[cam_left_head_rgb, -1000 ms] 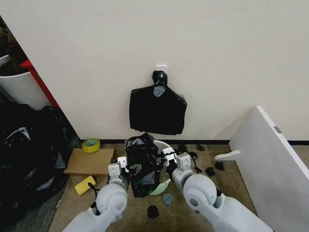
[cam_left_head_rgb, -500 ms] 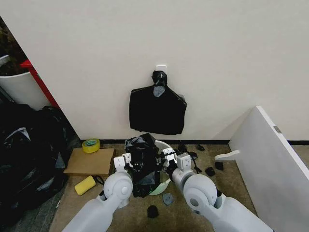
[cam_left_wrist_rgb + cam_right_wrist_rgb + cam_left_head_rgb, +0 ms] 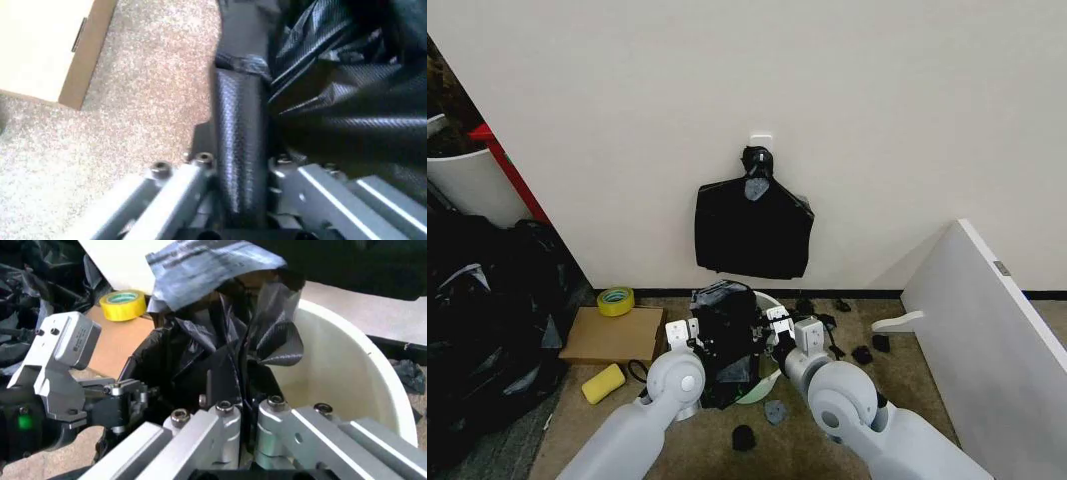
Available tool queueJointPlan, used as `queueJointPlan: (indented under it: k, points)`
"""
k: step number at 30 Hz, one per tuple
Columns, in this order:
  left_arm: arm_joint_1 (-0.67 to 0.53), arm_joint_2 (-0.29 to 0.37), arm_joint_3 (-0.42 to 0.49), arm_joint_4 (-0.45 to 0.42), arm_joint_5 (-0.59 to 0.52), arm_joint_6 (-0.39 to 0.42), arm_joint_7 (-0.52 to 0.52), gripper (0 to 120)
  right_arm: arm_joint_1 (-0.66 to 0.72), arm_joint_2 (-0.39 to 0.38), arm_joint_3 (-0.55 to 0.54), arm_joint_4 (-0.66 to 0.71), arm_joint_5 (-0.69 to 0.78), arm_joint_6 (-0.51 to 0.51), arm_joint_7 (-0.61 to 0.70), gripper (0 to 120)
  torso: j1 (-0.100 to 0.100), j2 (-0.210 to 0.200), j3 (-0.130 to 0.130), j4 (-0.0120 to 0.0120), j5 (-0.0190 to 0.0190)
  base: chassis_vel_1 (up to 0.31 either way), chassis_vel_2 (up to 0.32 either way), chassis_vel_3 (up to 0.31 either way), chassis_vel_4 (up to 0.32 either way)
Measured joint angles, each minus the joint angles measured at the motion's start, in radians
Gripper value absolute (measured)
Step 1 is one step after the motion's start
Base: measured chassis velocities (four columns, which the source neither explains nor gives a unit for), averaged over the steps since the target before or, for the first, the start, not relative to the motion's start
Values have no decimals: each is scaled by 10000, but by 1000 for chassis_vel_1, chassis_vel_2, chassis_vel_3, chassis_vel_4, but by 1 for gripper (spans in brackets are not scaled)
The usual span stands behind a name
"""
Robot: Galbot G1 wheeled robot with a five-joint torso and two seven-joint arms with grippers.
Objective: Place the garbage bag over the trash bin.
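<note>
The left gripper (image 3: 243,200) was clamped on a thick fold of the crinkled, glossy black plastic garbage bag (image 3: 724,325); its wrist camera showed the fold pinched between the two metal fingers (image 3: 180,185), with speckled beige carpet (image 3: 127,125) beneath and the corner of a flat brown cardboard sheet (image 3: 53,45) off to one side, a closeness the head camera could not give. The right gripper (image 3: 243,432) was likewise closed on the bag, a thin pleat of black film running down between its nearly touching fingers (image 3: 217,427); that wrist camera also caught the left gripper (image 3: 127,400) farther off, pressed into the bag's other side, and looked into the small round white plastic trash bin (image 3: 347,375), whose pale inner wall was bare on the side away from the bag. From the head camera both grippers, the left (image 3: 695,342) and the right (image 3: 774,330), flanked the bag, which stood bunched and raised over the left part of the bin (image 3: 770,301), hiding most of it while leaving the rim at the right uncovered. Just left of the bin lay the cardboard sheet (image 3: 610,335), a roll of yellow tape (image 3: 615,300) at its far edge; above, a flat black bundle of bags (image 3: 754,232) hung on the white wall (image 3: 877,130)
</note>
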Motion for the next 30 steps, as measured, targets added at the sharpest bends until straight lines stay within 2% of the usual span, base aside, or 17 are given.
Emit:
queueJointPlan:
  k: [2, 8, 14, 22, 30]
  points:
    - [28, 0, -10, -4, 2, -97, 30, 1, -31, -3, 0, -16, -49, 43, 2, 0, 0, 0, 0, -2, -4, 0, 0, 0, 0]
    - [182, 112, -118, -131, 208, -492, 290, 1, -132, -39, 162, 29, -102, 99, 25, 0, 0, 0, 1, -3, -5, 0, 0, 0, 0]
    - [669, 553, -605, -732, 337, -1008, 809, 1, -325, -252, 658, 62, -201, 362, 38, 0, 0, 0, 1, -2, -1, 0, 0, 0, 0]
    - [1522, 1068, -911, -1396, 979, -1065, 1573, 1, -259, -639, 1057, 31, -142, 788, -99, 0, 0, 0, 1, -1, -2, 0, 0, 0, 0]
    - [2014, 1272, -1047, -1819, 1454, -1232, 2144, 1, -189, -944, 1433, -250, 441, 728, -61, 0, 0, 0, 1, -1, -1, 0, 0, 0, 0]
